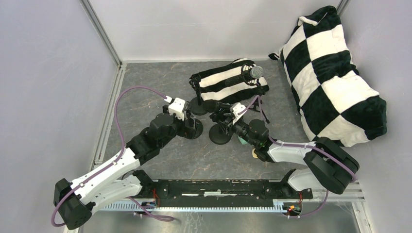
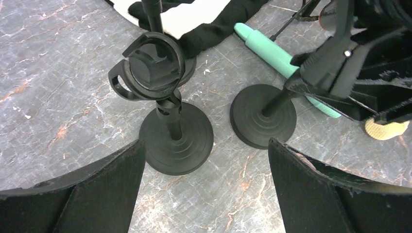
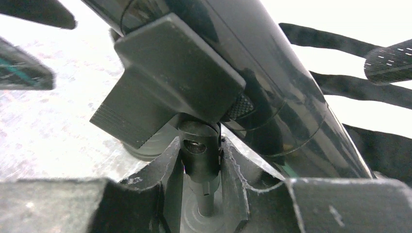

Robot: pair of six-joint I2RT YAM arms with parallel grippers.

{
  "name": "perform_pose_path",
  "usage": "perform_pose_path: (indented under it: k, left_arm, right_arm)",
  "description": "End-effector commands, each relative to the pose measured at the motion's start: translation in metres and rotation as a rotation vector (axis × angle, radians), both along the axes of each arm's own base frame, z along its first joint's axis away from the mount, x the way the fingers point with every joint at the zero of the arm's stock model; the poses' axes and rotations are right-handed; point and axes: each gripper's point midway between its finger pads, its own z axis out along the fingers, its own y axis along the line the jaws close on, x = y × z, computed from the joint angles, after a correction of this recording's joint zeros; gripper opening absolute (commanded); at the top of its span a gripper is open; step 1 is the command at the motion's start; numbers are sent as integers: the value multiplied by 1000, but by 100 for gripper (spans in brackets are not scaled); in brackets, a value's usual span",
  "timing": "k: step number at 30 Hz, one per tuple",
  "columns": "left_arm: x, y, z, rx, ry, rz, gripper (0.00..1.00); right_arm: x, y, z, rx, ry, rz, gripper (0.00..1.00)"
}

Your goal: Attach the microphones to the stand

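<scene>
Top view first: the left gripper (image 1: pixel 187 124) sat by a round-base stand (image 1: pixel 194 129) on the table (image 1: pixel 145 82). The right gripper (image 1: pixel 224 121) was at the next stand (image 1: pixel 221 134), just to the right. A mesh-head microphone (image 1: pixel 251 74) sat up over a striped cloth (image 1: pixel 226 83) at the far side, with a big checkered cushion (image 1: pixel 335 82) off to the right. A green microphone (image 1: pixel 241 141) and a yellow microphone (image 1: pixel 254 154) lay on the table, mostly tucked under the right arm.

Left wrist view: its jaws were wide apart with nothing between them, the first stand straight ahead with an empty clip (image 2: pixel 154 68). The green microphone lay flat beyond the other stand's base, and the yellow one's head poked out at the right edge.

Right wrist view: a black microphone (image 3: pixel 272 82) sat tilted in the clip on top of its stand. The fingers (image 3: pixel 167 187) hugged the post on both sides just under that clip, but I couldn't tell if they were actually pinching it.
</scene>
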Motion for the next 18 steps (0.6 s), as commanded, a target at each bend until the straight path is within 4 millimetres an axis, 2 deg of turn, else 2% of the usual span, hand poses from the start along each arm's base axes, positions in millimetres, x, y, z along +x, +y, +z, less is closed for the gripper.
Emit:
perform_pose_path:
  k: [1, 7, 11, 14, 18]
  left_arm:
    - [9, 6, 19, 24, -60, 30, 100]
    - [7, 2, 20, 16, -67, 3, 100]
    - [8, 0, 17, 30, -59, -3, 100]
    - [9, 1, 15, 37, -54, 2, 100]
    - [9, 1, 16, 33, -56, 3, 100]
  right_arm:
    - [-20, 23, 56, 95, -119, 162, 0]
    - [-34, 3, 97, 133, -180, 135, 0]
    - [-41, -16, 117, 121, -204, 95, 0]
    - [-37, -43, 126, 84, -230, -21, 0]
    - [-17, -98, 129, 20, -229, -271, 0]
